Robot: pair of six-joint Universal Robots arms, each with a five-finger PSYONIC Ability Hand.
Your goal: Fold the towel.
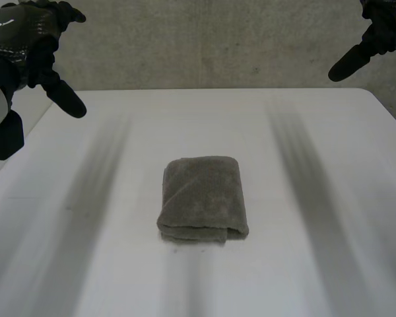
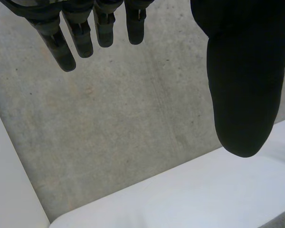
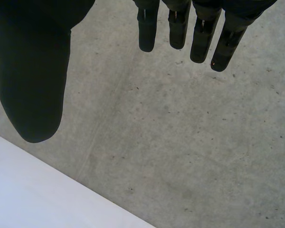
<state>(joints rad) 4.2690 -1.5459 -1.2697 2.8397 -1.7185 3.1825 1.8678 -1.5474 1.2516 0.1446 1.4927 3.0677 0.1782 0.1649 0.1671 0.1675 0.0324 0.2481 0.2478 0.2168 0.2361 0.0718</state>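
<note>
The towel (image 1: 202,198) was found at the centre of the table (image 1: 330,145), already folded into a compact bundle, with its layered free edges turned toward 6 o'clock. Its long axis appeared to run from 12 to 6 o'clock, though the outline was nearly square. The left hand (image 1: 20,43) was held raised at 10 o'clock from the towel and the right hand (image 1: 376,30) at 2 o'clock. Both were well apart from it, the left judged marginally nearer. The left fingers (image 2: 69,45) and right fingers (image 3: 199,35) were seen straight, spread from the thumbs, with nothing held. No object was seen between either hand and the towel
</note>
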